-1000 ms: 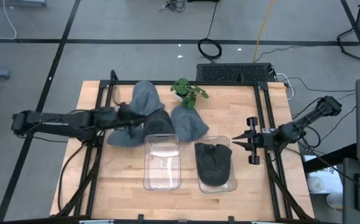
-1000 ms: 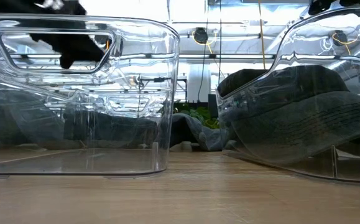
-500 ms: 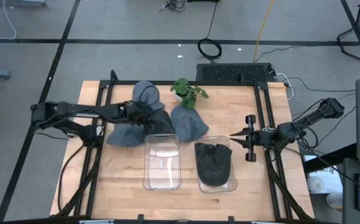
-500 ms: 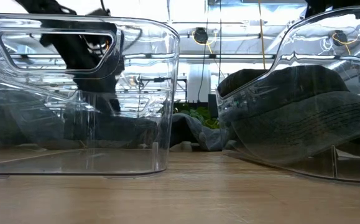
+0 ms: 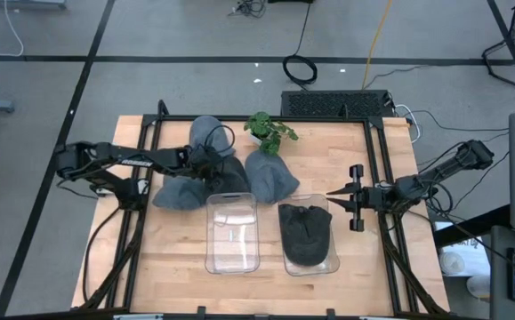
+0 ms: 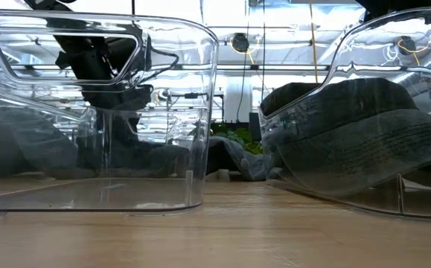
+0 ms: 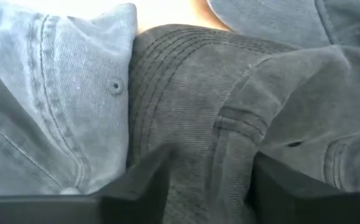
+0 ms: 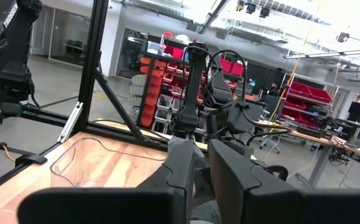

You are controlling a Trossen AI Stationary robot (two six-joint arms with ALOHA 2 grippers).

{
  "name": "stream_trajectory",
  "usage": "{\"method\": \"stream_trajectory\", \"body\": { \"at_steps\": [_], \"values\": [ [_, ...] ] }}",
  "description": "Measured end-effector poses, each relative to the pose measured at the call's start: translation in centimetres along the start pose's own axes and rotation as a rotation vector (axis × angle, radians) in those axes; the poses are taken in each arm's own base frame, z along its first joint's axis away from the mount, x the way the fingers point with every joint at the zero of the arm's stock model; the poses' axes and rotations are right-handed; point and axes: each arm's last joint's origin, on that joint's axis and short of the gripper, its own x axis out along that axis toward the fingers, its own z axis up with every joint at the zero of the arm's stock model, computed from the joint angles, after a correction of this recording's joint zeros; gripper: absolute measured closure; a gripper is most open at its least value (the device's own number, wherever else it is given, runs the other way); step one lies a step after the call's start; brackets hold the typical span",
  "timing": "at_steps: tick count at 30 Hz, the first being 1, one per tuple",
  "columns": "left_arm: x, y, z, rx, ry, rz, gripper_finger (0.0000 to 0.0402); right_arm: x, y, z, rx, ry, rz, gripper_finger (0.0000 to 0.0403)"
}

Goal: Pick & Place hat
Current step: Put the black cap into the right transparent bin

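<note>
Several denim hats lie in a heap at the table's far middle: a pale blue one (image 5: 208, 133), a dark grey one (image 5: 226, 175), and blue-grey ones (image 5: 177, 191) (image 5: 270, 176). Another dark hat (image 5: 306, 236) sits inside the right clear bin (image 5: 333, 262). The left clear bin (image 5: 232, 233) holds nothing. My left gripper (image 5: 214, 164) is open and low over the heap; in its wrist view its fingers (image 7: 148, 180) straddle a raised fold of the dark grey hat (image 7: 198, 99). My right gripper (image 5: 331, 193) is shut and hovers right of the bins. My left gripper comes at the dark grey hat's crown (image 7: 229, 124) slanting down from the table's left. Its open fingers stand on either side of a stitched fold of cloth. They seem to rest on the cloth, but I cannot tell for certain. The hat lies on the table among the others.
A small green plant (image 5: 270, 132) stands at the far edge just behind the hats. The two clear bins sit side by side at the table's near middle. Bare wood shows at the near left (image 5: 164, 258) and near right (image 5: 373, 267).
My left gripper has moved toward the table's right and come down onto the heap of hats, ending over the dark grey one. My right gripper has crept a little toward the left. The hats have kept their places.
</note>
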Motion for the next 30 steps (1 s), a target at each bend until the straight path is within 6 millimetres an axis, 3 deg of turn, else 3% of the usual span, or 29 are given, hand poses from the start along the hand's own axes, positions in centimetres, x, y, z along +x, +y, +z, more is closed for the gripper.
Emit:
{"method": "stream_trajectory", "body": {
  "at_steps": [7, 11, 18, 23, 27, 30],
  "values": [
    [-0.3, -0.1, 0.1, 0.086, -0.015, -0.007, 0.0384, 0.1, 0.1, -0.1, -0.004, 0.008, 0.002, 0.036],
    [-1.9, -0.2, 0.7, 0.127, -0.03, -0.005, 0.0386, 0.1, 0.1, -0.1, -0.004, 0.008, 0.001, 0.036],
    [-7.9, -1.9, 3.7, 0.324, -0.121, 0.01, 0.0394, 0.2, 0.0, -0.2, -0.005, 0.014, -0.022, 0.036],
    [-12.3, -5.5, 5.2, 0.736, -0.314, -0.048, 0.0394, 0.6, -0.3, -0.6, 0.022, 0.048, -0.081, 0.036],
    [-14.9, -9.3, 5.2, 1.102, -0.464, -0.079, 0.039, 1.1, -0.6, -1.1, 0.116, 0.076, -0.121, 0.036],
    [-16.1, -12.0, 5.0, 1.2, -0.547, -0.071, 0.0391, 1.7, -1.0, -1.8, 0.276, 0.1, -0.146, 0.036]
  ]
}}
